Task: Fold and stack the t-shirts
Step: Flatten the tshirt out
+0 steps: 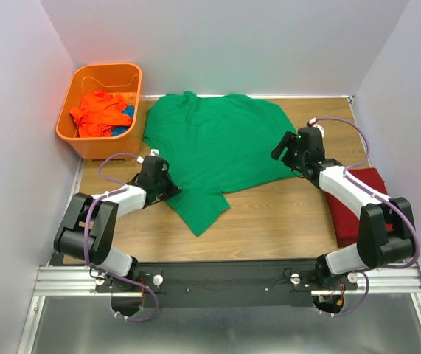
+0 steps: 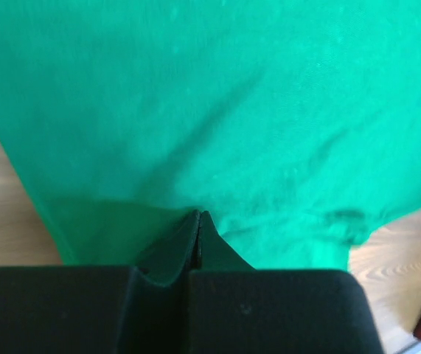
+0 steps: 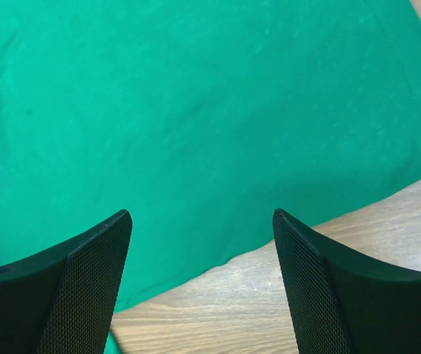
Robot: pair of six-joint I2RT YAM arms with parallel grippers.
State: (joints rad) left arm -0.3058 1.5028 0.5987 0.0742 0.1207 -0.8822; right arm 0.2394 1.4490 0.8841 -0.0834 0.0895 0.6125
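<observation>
The green t-shirt (image 1: 217, 144) lies spread across the middle of the counter (image 1: 284, 214). The left gripper (image 2: 197, 220) is pinched on its near-left edge. The right gripper (image 3: 203, 215) hangs wide over the right edge, holding nothing. A one-sided pull would likely drag the cloth askew and bunch it.

A robotics lab's test cell — plain pale partition walls (image 1: 232, 44) box in a wood-grain table (image 1: 276, 214) on three sides. The left arm (image 1: 125, 198) and the right arm (image 1: 346, 184), black and white with looping purple cables (image 1: 341, 120), are bolted to an aluminium rail (image 1: 63, 280) along the table's near edge.
</observation>
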